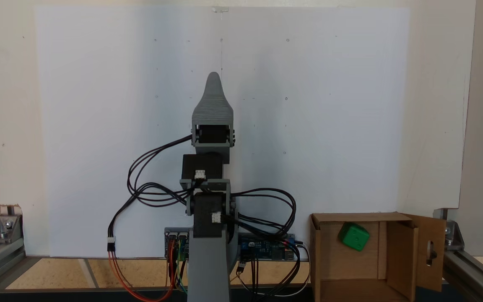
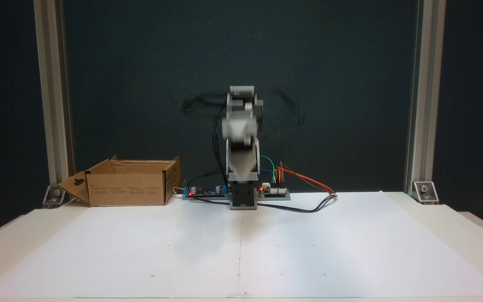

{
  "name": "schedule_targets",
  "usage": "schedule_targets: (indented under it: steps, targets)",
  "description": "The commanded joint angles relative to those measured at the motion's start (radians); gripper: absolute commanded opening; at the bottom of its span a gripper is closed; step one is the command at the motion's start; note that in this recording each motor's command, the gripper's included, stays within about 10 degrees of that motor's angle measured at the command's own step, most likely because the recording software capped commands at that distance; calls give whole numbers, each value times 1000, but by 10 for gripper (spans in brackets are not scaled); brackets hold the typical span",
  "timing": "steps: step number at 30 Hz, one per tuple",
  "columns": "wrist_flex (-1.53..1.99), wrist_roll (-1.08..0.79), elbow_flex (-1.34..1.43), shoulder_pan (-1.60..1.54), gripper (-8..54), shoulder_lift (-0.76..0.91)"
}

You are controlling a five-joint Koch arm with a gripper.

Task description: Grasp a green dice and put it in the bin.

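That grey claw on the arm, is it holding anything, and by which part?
Nothing is held. The gripper points over bare white paper, while the green dice already lies inside the cardboard box.

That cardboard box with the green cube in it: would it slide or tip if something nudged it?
The box looks thin and empty but for the green dice, so probably light and easily slid. It sits low and wide, so tipping seems unlikely. Its open flap would likely bend.
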Motion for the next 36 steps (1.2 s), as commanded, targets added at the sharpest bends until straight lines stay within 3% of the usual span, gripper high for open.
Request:
schedule_targets:
  steps: [1, 20, 36]
  targets:
    - [-164, 34, 44, 12, 432, 115]
    - [-958, 31, 669, 46, 435, 115]
    - [-1525, 31, 758, 46, 440, 109]
